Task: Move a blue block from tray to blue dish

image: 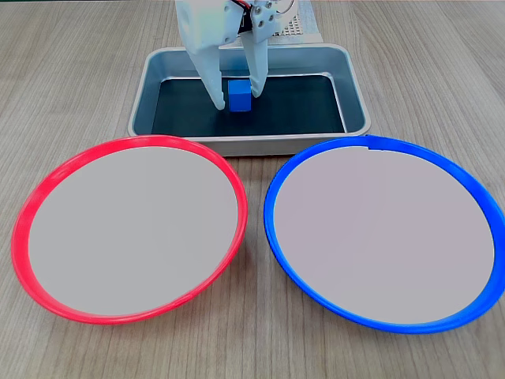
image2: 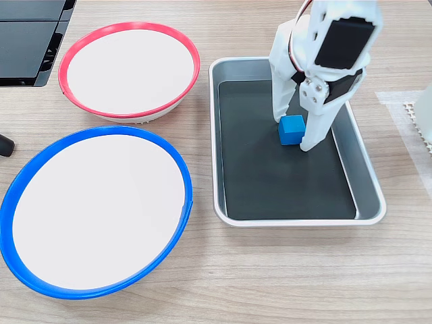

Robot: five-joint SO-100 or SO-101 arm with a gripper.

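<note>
In the tray [image2: 368, 177], the blue block [image2: 291, 129] sits between the two white fingers [image2: 281, 101], which straddle it with tips lowered beside it.

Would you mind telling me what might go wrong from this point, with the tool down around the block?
The tool straddles the block with its fingers apart; an uneven close might push or twist the cube instead of gripping it. The tray wall is raised, so a low carry may clip it. The red dish sits beside the blue dish, so a misdirected drop is possible.

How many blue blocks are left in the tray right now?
1. The blue block sits on the black floor of the tray, between the open fingers of the gripper. Both fixed views show the tray floor otherwise bare.
</note>
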